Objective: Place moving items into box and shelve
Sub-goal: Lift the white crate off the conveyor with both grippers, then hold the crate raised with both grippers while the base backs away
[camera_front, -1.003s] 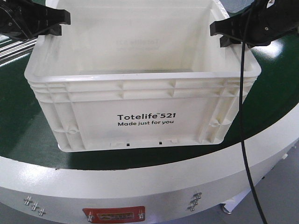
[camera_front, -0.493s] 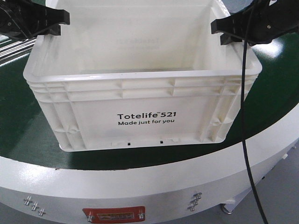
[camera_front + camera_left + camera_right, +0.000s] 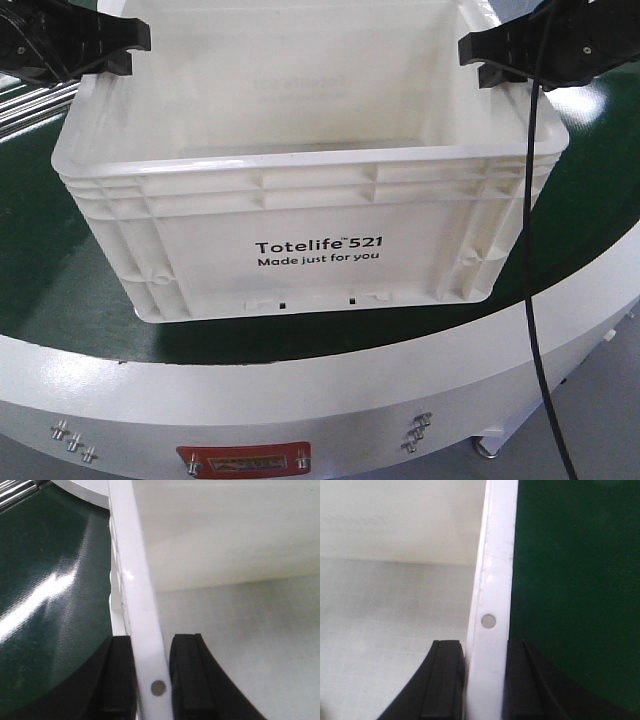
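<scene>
Now, I held the box by both rims.
Left gripper and right gripper seemed clamped tight; lifting needed matched, level pace.

Noted smooth, faintly glossy cream plastic on the box, a shiny dark-green table surface, dull black fingers.

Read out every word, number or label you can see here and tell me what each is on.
"Totelife 521": black print on the front of the box.
"Made just for you": directly beneath, same wall.
Red plate on the white base: print too small to read.
Faint marks on the box's back wall: unreadable.
Both wrist views: no text.
</scene>
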Robot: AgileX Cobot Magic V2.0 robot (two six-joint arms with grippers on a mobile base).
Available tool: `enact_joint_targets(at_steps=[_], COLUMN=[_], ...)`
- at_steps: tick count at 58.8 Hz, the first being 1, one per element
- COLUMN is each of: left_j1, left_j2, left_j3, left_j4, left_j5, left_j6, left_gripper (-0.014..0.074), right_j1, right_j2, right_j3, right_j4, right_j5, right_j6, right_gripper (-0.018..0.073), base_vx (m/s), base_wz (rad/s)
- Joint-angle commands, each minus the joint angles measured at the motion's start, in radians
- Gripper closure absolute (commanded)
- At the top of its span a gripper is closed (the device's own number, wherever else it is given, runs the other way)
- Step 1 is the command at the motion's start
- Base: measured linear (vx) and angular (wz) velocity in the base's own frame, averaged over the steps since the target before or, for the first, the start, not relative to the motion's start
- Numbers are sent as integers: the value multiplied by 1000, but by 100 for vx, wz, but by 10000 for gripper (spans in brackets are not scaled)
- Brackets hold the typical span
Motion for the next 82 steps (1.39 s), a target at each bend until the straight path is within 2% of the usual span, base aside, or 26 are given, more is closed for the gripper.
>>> enact_joint_targets(at_steps=[1,82], left_j1=[-7,-7], left_j2=[-60,-70], left_j3=[-56,-56], left_j4=[-63,-75], left_j5=[-134,-133], left_j6=[16,16], left_gripper=[619,619], right_j1=[0,0], right_j2=[-64,-67], right_j3=[-51,-51], right_j4=[32,33], right_j5=[-124,-102], right_j6=[-15,-15], right_gripper=[572,572], base_vx=[0,0], base_wz=[0,0])
